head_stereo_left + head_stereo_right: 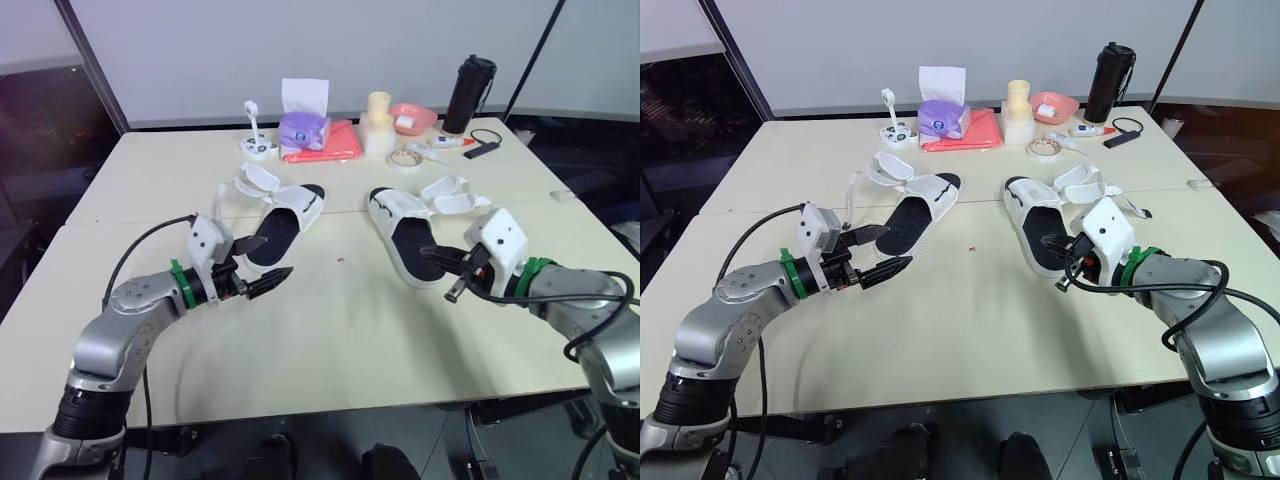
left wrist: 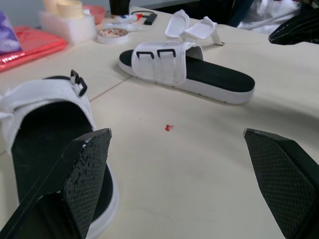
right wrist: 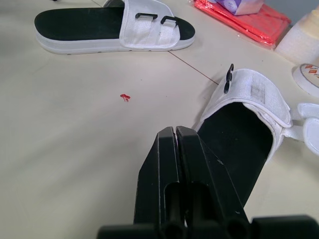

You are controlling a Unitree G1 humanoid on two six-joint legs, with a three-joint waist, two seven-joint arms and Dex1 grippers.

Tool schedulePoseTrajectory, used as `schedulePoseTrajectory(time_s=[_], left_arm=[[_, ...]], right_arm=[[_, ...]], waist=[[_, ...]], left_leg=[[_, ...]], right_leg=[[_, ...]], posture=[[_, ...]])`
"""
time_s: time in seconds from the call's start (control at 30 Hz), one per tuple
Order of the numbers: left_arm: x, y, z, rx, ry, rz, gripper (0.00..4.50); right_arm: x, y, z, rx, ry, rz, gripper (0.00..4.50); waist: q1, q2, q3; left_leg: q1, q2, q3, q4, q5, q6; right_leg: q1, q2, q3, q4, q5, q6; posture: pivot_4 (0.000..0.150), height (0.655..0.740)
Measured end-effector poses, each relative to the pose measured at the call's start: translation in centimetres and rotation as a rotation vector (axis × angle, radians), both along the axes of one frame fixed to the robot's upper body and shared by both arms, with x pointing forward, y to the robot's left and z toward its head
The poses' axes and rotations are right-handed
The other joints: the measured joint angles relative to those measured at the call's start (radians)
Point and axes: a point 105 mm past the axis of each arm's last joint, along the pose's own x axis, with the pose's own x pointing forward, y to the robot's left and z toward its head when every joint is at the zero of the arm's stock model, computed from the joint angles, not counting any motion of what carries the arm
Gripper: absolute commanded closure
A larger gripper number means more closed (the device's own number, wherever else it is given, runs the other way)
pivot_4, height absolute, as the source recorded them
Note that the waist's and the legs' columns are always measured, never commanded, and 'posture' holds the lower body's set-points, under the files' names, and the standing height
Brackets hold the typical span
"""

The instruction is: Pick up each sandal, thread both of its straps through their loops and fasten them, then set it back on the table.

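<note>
Two white sandals with black footbeds lie on the table. The left sandal (image 1: 285,225) has its loose straps (image 1: 255,181) spread to its outer side. The right sandal (image 1: 405,235) has its straps (image 1: 455,193) lying open too. My left gripper (image 1: 262,263) hovers just in front of the left sandal's heel, open wide with nothing between the fingers (image 2: 84,169). My right gripper (image 3: 177,132) is shut and empty, its tip close to the right sandal's heel (image 3: 244,129). Black buckle loops (image 2: 154,54) show on the right sandal's band.
At the back of the table stand a purple tissue box (image 1: 303,128), a red pouch (image 1: 325,142), a cream foam stack (image 1: 378,122), a tape roll (image 1: 404,158), a pink bowl (image 1: 412,117) and a black bottle (image 1: 470,92). A red speck (image 1: 341,261) lies between the sandals.
</note>
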Motion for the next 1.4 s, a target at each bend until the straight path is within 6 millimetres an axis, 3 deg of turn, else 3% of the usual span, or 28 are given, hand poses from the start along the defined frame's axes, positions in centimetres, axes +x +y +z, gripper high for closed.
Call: schedulePoseTrajectory(time_s=[0.27, 0.83, 0.93, 1.17, 1.4], left_arm=[[-0.9, -0.4, -0.2, -0.017, 0.044, -0.035, 0.05], [-0.7, -0.4, 0.1, -0.009, 0.024, -0.017, 0.05], [-0.7, -0.6, -0.1, -0.009, 0.027, -0.023, 0.0], [-0.7, -1.0, 0.0, -0.013, 0.01, -0.024, 0.0], [-0.2, -1.2, -0.1, -0.02, 0.0, -0.02, 0.0]], right_arm=[[0.1, -0.1, 0.0, -0.003, -0.005, -0.007, 4.5], [0.8, -0.1, 0.3, -0.035, -0.049, -0.05, 4.5], [1.3, -0.1, 0.4, -0.048, -0.068, -0.063, 3.72], [3.6, -0.5, 0.8, -0.162, -0.153, -0.119, 0.08], [8.0, -1.1, 0.4, -0.523, -0.353, -0.186, 0.03]], waist=[[0.001, 0.0, 0.0], [0.001, 0.0, 0.0], [0.001, 0.0, 0.0], [-0.001, 0.0, 0.0], [-0.017, 0.0, 0.0]], left_leg=[[0.0, 0.0, 0.0, 0.0, 0.0, 0.0], [0.0, 0.0, 0.0, 0.0, 0.0, 0.0], [0.0, 0.0, 0.0, 0.0, 0.0, 0.0], [0.0, 0.0, 0.001, 0.0, 0.0, 0.0], [0.0, -0.001, 0.003, -0.001, 0.0, 0.0]], right_leg=[[0.0, 0.0, 0.0, 0.0, 0.0, 0.0], [0.0, 0.0, 0.0, 0.0, 0.0, 0.0], [0.0, 0.0, 0.0, 0.0, 0.0, 0.0], [-0.001, 0.0, 0.0, 0.0, 0.0, 0.0], [-0.002, 0.0, 0.001, 0.0, 0.0, 0.0]], posture=[[0.15, 0.74], [0.15, 0.74], [0.15, 0.74], [0.15, 0.74], [0.15, 0.74]])
